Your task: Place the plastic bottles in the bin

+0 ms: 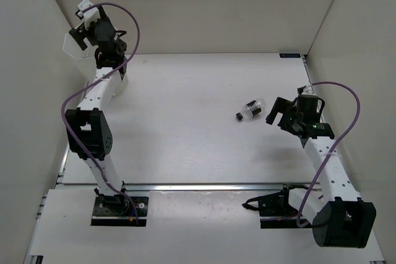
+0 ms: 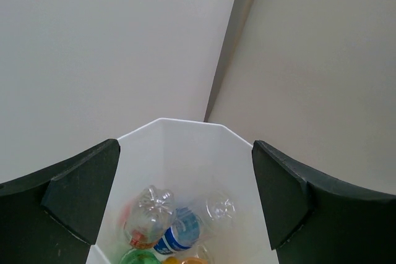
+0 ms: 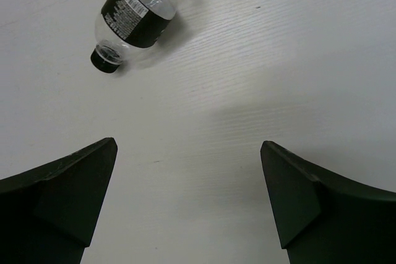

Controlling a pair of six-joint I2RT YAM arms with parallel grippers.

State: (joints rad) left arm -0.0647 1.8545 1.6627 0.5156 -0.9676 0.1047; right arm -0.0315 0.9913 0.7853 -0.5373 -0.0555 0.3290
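Observation:
The bin (image 1: pixel 73 54) stands at the table's far left corner, and my left gripper (image 1: pixel 80 36) hangs over it. In the left wrist view my left gripper (image 2: pixel 185 174) is open above the bin's rim (image 2: pixel 185 123), with nothing between its fingers. Inside lie a red-labelled clear bottle (image 2: pixel 146 217), a blue-labelled one (image 2: pixel 181 234), another clear bottle (image 2: pixel 219 209), a green one (image 2: pixel 137 258) and an orange one (image 2: pixel 185 261). A black-labelled clear bottle (image 1: pixel 250 110) (image 3: pixel 133 17) lies on its side on the table. My right gripper (image 1: pixel 273 114) (image 3: pixel 189 153) is open just right of it, empty.
Beige walls close in the table on the left, back and right. The bin's corner sits tight against the left and back walls (image 2: pixel 235 47). My arm bases (image 1: pixel 117 205) stand on the near edge.

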